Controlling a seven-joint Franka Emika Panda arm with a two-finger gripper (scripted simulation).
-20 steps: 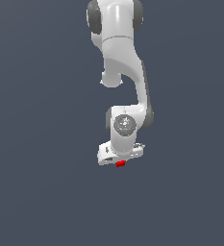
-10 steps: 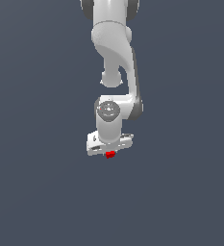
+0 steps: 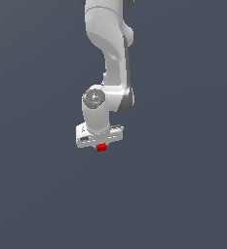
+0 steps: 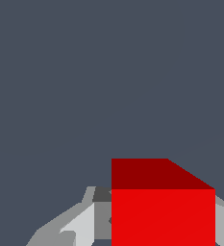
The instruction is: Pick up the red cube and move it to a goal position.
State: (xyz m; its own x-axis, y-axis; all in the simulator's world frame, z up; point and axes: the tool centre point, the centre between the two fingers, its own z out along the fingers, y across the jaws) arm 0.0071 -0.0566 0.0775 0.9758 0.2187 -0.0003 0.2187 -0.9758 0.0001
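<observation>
Tool (image 3: 101,144) is closed on the red cube (image 3: 101,147), which sits between its fingers (image 4: 82,226) just under the white hand. Compared with half a second ago, the arm (image 3: 110,53) has swung further toward the exterior view's left, carrying the cube with it; the hold is unchanged. Being a cube, it has no long axis; in the wrist view one flat face looks squarely at the camera. All surroundings are a uniform dark grey-blue, with no visible edge of a surface.
</observation>
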